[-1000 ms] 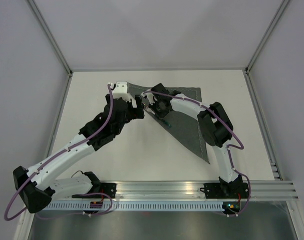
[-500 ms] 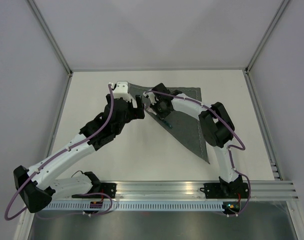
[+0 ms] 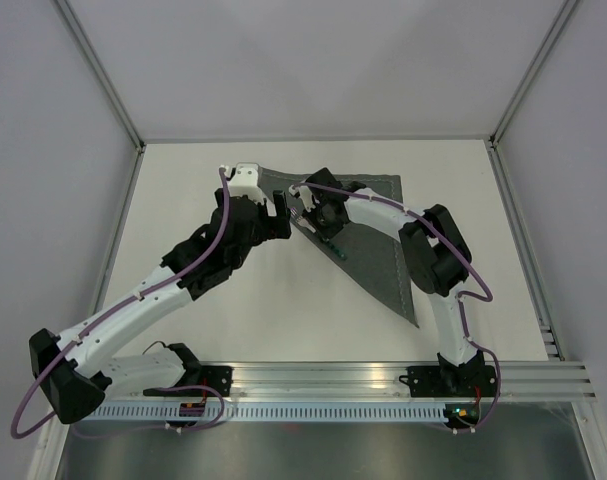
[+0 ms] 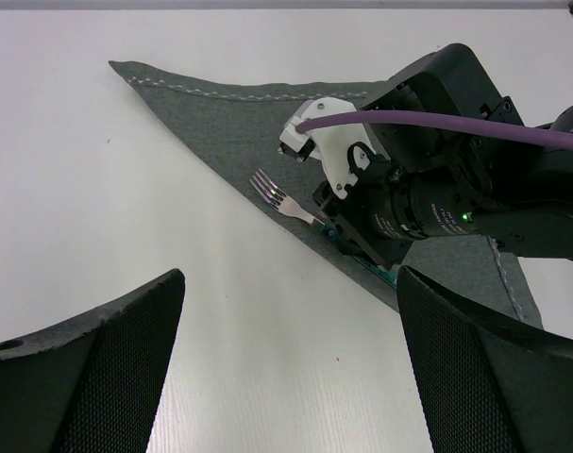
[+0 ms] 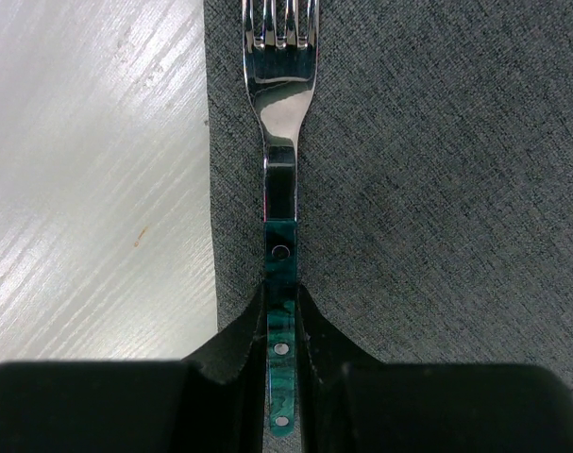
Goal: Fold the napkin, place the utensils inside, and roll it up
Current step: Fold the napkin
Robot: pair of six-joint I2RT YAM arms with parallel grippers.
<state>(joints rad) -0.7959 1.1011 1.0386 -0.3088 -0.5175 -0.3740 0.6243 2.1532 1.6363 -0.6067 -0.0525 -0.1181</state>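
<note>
In the right wrist view the jaws of the right gripper (image 5: 283, 304) are clenched on the green handle of the fork (image 5: 279, 123), and the steel tines point away from them. The fork lies over the napkin (image 5: 437, 189), just inside its left edge, with the pale table (image 5: 97, 189) beside it. From this view I cannot tell if the fork touches the fabric or hangs a little above it.

The left wrist view gives what the first one hides: the jaws of the left gripper (image 4: 288, 311) are released and stand wide apart above bare table, holding nothing. It faces the right gripper from the other side of the napkin's edge. Pale stitching runs along the far hem.

Only the top view shows the whole napkin: it is folded in a triangle on the far middle part of the table. The fork is along its long slanted edge, and both arms meet near the upper end of that edge
</note>
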